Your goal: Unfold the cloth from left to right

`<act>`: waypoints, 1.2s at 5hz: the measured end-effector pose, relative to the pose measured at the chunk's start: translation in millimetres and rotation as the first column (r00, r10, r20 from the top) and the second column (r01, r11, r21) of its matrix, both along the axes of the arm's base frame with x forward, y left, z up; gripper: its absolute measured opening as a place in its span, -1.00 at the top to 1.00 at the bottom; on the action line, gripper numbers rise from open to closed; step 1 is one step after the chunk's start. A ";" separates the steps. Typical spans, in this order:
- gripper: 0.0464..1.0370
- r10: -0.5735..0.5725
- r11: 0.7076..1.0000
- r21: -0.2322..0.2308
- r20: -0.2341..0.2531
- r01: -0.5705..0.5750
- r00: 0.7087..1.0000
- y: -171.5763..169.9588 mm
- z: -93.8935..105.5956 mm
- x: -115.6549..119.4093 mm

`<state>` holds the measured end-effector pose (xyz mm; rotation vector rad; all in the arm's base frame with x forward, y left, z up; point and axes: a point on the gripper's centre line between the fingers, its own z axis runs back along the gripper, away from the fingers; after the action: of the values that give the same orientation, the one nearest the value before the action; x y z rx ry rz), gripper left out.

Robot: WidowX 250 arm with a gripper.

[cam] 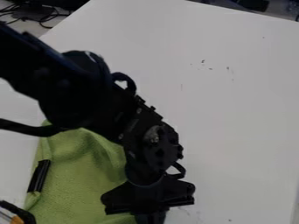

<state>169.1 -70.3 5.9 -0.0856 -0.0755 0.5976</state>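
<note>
The black gripper (149,200) hangs at the bottom of the camera view, over the right edge of the green cloth's lower part; its lower end runs out of the frame. The green cloth (85,175) lies at the lower left of the white table, with soft wrinkles and an uneven left edge. The arm covers the cloth's upper right part. Whether the gripper touches the cloth cannot be seen.
A short black bar (39,176) lies along the cloth's left edge. A black and orange item (22,215) pokes in at the lower left corner. The white table (234,109) stretches to the right; dark cables (35,15) lie beyond its upper left edge.
</note>
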 end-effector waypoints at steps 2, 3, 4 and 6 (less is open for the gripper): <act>-0.09 -0.036 0.999 0.018 0.004 0.036 0.999 0.6 1.8 8.4; -0.70 -0.069 0.997 0.038 -0.006 0.069 0.998 4.3 15.9 14.9; -0.95 -0.109 0.993 0.042 0.022 0.108 0.994 3.4 45.7 21.7; -0.93 -0.155 0.987 0.053 0.044 0.152 0.987 3.8 72.7 29.4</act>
<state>198.6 -66.5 78.6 -0.0573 -0.1284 0.4393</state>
